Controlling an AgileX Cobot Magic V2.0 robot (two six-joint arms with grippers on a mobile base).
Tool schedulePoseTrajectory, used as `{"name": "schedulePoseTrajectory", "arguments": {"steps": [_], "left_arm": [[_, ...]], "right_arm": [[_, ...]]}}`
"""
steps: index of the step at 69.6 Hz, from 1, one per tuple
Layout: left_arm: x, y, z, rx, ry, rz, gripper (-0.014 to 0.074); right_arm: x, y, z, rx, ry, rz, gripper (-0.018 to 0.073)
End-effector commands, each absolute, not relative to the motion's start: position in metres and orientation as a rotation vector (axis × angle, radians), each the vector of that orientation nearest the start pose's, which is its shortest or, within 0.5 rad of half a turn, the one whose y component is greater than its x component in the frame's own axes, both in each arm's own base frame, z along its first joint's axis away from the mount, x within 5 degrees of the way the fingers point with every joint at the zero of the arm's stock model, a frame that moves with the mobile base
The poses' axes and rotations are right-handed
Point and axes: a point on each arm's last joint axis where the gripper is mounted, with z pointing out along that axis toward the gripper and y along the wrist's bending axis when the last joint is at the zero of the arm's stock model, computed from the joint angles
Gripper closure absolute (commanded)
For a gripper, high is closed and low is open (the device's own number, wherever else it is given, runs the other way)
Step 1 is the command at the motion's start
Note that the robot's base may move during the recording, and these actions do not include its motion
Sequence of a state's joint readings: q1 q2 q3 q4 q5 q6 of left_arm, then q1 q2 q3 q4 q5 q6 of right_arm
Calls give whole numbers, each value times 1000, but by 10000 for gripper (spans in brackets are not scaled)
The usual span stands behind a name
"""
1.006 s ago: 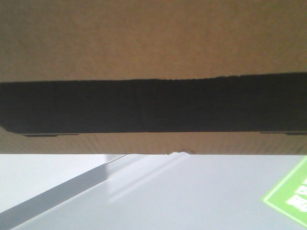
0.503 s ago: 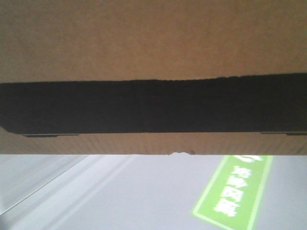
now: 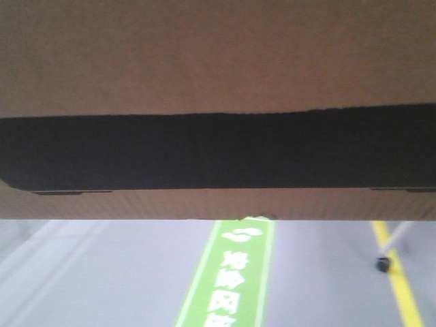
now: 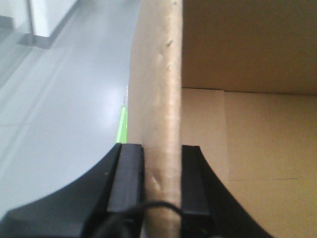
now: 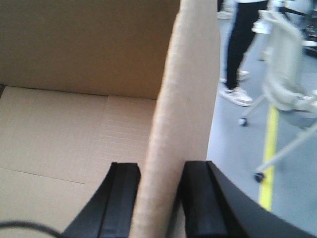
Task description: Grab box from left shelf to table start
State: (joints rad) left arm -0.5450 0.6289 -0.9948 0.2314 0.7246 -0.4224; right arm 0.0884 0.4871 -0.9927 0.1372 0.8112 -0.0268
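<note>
Cardboard filled the upper two thirds of the front view: one box (image 3: 218, 61), brown, with a single black band across it. Below its lower edge lay grey floor (image 3: 102, 272). Only that view showed the white characters on the one green floor strip (image 3: 231, 272), beside one yellow line (image 3: 395, 272) and one small caster (image 3: 383, 264).

The two tools appeared in the wrist views alone. The left tool (image 4: 161, 171) was clamped on one upright box wall, with one black finger (image 4: 126, 173) outside and one inside. The box's bare inside lay to the right. The right tool (image 5: 159, 181) gripped the opposite wall likewise. Only its view showed one person's legs (image 5: 245, 44), in dark trousers and white shoes, and one pale wheeled chair (image 5: 285, 74).

The box was held between both tools, over the floor.
</note>
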Motion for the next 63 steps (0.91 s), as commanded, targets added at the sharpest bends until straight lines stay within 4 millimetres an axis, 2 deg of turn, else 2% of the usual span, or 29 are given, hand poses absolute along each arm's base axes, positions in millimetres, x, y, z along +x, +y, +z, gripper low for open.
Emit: {"name": "schedulePoseTrajectory", "arguments": {"steps": [1,63], "left_arm": [[82,-44,457,128,1618,-643,692],[82,-44,457,128,1618,-643,692]], "right_arm": [[53,14,450,-60,1623,239,504],[53,14,450,-60,1623,239,504]]}}
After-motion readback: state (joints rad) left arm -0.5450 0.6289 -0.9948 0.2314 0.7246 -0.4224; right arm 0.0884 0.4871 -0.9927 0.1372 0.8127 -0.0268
